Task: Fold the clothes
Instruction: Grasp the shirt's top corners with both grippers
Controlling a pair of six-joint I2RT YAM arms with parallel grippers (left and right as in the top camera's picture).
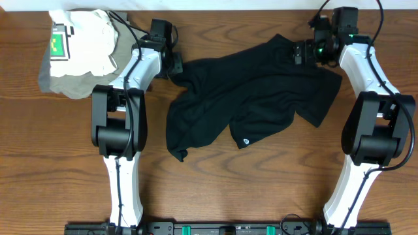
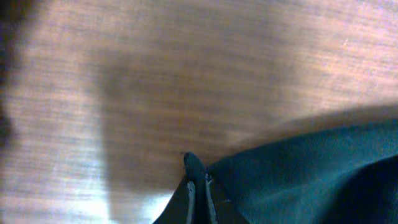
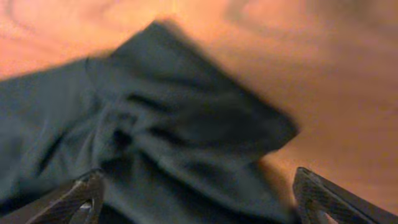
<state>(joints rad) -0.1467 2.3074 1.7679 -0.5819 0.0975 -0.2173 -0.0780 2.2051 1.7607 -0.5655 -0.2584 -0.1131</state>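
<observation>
Left wrist: L gripper (image 2: pixel 199 194) pinches T-shirt (image 2: pixel 311 168); R gripper (image 3: pixel 200 194) spread wide.

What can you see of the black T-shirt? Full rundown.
The black T-shirt looks like soft, matte fabric. It lies crumpled and unfolded across the middle of the wooden table, heavily wrinkled, with one lobe trailing toward the near side. A small white logo shows by its near edge. The left gripper is shut on its left edge. The right gripper is open over its far right part, gripping nothing. No inner label is visible.
</observation>
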